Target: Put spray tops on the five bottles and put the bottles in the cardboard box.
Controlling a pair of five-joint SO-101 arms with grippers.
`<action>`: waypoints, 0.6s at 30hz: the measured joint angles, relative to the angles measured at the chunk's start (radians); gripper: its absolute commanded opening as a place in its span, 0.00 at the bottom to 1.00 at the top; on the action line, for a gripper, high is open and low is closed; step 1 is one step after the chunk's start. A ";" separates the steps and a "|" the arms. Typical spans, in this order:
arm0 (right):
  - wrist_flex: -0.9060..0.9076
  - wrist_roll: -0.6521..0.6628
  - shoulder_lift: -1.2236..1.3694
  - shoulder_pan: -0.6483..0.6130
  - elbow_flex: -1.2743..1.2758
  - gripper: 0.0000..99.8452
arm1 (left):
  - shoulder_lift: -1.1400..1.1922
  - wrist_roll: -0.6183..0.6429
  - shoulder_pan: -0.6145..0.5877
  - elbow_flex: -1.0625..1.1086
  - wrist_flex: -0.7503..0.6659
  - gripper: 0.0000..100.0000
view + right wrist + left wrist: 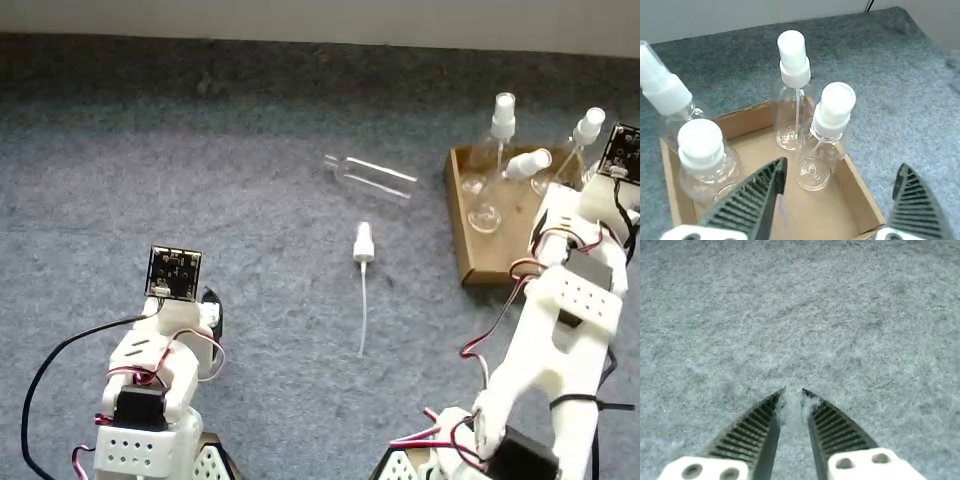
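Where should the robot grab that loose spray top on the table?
By the white head of the spray top, I'd say, not the tube. It lies flat on the table with the thin tube stretched out behind it, so coming straight down from above, fingers closing across the head's sides, looks best; the tube seems too slim and bendy to hold firmly.

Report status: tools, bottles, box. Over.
Left tool near shut, empty, over carpet. Right tool open above cardboard box, four capped bottles inside. Fifth bottle lying uncapped, spray top loose nearby.
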 measured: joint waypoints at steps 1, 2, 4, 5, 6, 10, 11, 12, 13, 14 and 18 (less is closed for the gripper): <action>0.025 0.000 -0.025 0.000 0.000 0.30 | 0.000 0.000 0.000 0.000 0.000 0.01; 0.046 0.000 -0.048 0.000 0.000 0.30 | 0.000 0.000 0.000 0.000 0.000 0.01; 0.086 0.000 -0.101 0.000 0.000 0.30 | 0.000 0.000 0.000 0.000 0.000 0.01; 0.106 0.000 -0.129 0.000 0.000 0.30 | 0.000 0.000 0.000 0.000 0.000 0.01; 0.124 0.000 -0.157 0.000 0.000 0.30 | 0.000 0.000 0.000 0.000 0.000 0.01; 0.180 0.000 -0.262 0.000 0.000 0.30 | 0.000 0.000 0.000 0.000 0.000 0.01; 0.183 0.000 -0.285 -0.005 0.000 0.30 | 0.000 0.000 0.000 0.000 0.000 0.01; 0.183 0.000 -0.305 -0.014 0.000 0.30 | 0.000 0.000 0.000 0.000 0.000 0.01; 0.183 0.000 -0.322 -0.025 0.000 0.30 | 0.000 0.000 0.000 0.000 0.000 0.01; 0.183 0.000 -0.338 -0.040 0.000 0.30 | 0.000 0.000 0.000 0.000 0.000 0.01; 0.183 0.000 -0.368 -0.120 0.000 0.30 | 0.000 0.000 0.000 0.000 0.000 0.01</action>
